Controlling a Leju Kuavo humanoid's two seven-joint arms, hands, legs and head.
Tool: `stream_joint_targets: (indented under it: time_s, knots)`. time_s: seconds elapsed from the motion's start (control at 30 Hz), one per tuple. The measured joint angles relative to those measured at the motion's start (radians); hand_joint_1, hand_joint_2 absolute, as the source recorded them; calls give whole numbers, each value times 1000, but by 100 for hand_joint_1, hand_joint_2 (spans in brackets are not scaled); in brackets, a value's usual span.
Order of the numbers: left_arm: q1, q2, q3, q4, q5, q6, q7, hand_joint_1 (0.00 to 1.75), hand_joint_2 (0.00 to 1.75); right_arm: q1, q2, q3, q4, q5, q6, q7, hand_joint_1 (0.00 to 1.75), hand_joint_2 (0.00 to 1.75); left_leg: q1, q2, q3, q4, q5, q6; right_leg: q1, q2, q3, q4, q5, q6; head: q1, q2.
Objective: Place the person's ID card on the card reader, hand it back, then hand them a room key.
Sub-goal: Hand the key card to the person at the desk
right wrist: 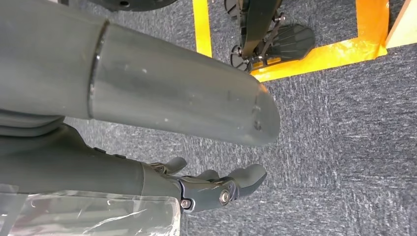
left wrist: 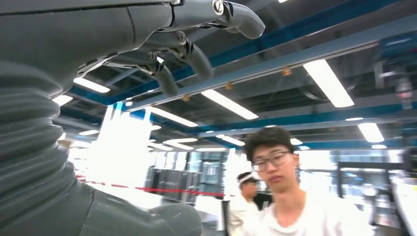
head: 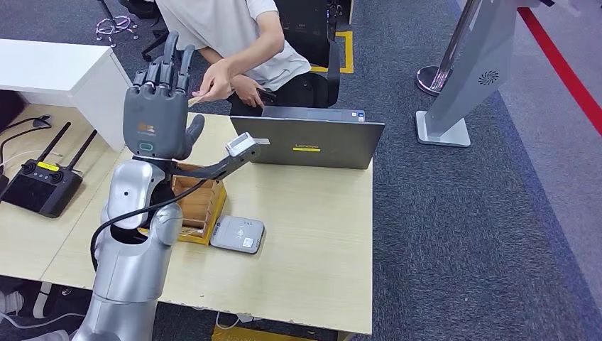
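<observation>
Left hand [head: 157,106] raised, fingers apart, empty; right hand [right wrist: 206,189] over carpet, grasp unclear.

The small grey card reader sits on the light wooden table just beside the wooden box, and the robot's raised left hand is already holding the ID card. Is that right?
Not quite. The small grey card reader does sit on the light wooden table beside the wooden box, but the raised left hand is open and empty. The head view shows the person's hand holding a card-like item out toward it.
</observation>
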Motion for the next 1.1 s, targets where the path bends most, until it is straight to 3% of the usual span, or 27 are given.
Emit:
stream_joint_targets:
  time_s: [0.13, 0.4, 0.57, 0.8, 1.1]
  knots:
    - [104, 70, -60, -66, 40, 40, -24, 0, 175, 1, 5, -27, 0, -17, -10, -4, 0, 0, 0, 1, 0, -1, -1, 0, 0, 1, 0, 0, 0, 0, 0, 0]
    - [419, 275, -126, -147, 108, 156, -51, 0, 175, 3, 9, -87, -1, -40, -24, -17, 0, 0, 1, 2, 1, -2, -2, -2, 0, 2, -1, 0, -3, -1, 0, 0]
    - [589, 344, -120, -149, 127, 136, -5, 0, 175, 3, 9, -117, -5, -40, -33, -20, 0, 0, 1, 2, 0, -2, -3, -1, 0, 2, -1, 0, -4, 0, 0, 0]
    - [678, 331, -24, -112, 142, 69, 48, 0, 175, 3, 9, -133, -6, -8, -33, -19, 0, 0, 0, 1, 1, -2, -3, -1, 0, 1, 0, 0, -4, 0, 0, 0]
    - [613, 188, 152, -44, 62, 48, 1, 0, 175, 1, 9, -135, -8, 35, -24, -17, 0, 0, 0, 0, 1, -1, -3, -1, 0, 0, 1, 0, -3, 1, 0, 0]
